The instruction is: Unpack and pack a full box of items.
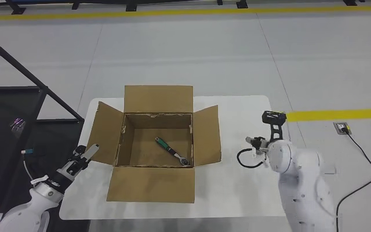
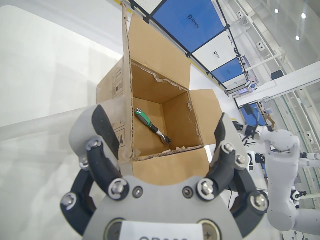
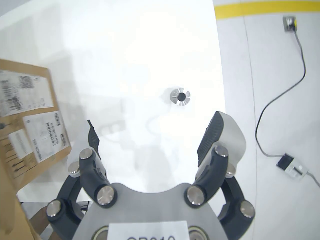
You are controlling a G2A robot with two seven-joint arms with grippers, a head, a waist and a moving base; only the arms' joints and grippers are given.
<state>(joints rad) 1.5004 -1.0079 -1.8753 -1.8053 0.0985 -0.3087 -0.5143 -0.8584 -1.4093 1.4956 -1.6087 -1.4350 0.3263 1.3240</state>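
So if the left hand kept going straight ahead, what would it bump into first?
Most likely the box's open side flap; its edge sits just ahead of the open left hand, between its fingers.

White table [image 1: 232,188]: open cardboard box [image 1: 151,184] at middle; small slotted metal piece [image 3: 180,97] apart from box.

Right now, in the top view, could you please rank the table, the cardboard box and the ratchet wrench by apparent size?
1. table, largest
2. cardboard box, flaps spread open
3. ratchet wrench, smallest, lying inside the box
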